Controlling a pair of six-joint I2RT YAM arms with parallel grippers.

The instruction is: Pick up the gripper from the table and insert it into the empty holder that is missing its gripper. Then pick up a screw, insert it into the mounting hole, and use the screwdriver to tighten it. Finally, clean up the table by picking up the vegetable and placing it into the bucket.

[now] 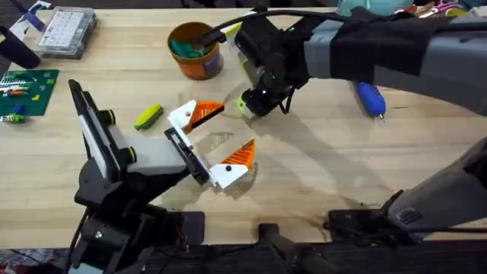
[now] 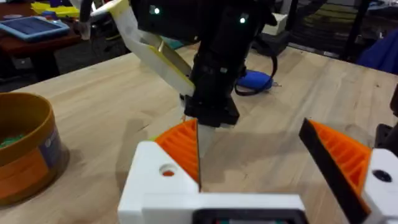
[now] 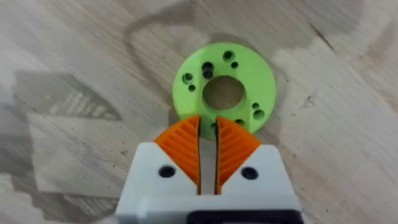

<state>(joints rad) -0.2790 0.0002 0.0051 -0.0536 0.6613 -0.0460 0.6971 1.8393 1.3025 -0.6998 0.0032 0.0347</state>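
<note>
My right gripper [image 1: 255,103] reaches in from the right and hovers at mid-table over a green disc [image 3: 224,87] drilled with several holes. Its orange pads [image 3: 233,146] stand almost together, and a small dark hole [image 3: 213,127] shows at their tips by the disc's rim. My left gripper [image 1: 217,141] is open just in front of it, nothing between its white fingers [image 2: 339,152]. The yellow and green vegetable [image 1: 148,116] lies left of the left gripper. The orange bucket [image 1: 196,49] stands at the back. The blue screwdriver [image 1: 370,99] lies to the right.
A clear box of small parts [image 1: 67,30] sits at the back left, and a green board [image 1: 27,91] lies at the left edge. The bucket [image 2: 25,155] holds something green. Bare wood lies between the grippers and the front edge.
</note>
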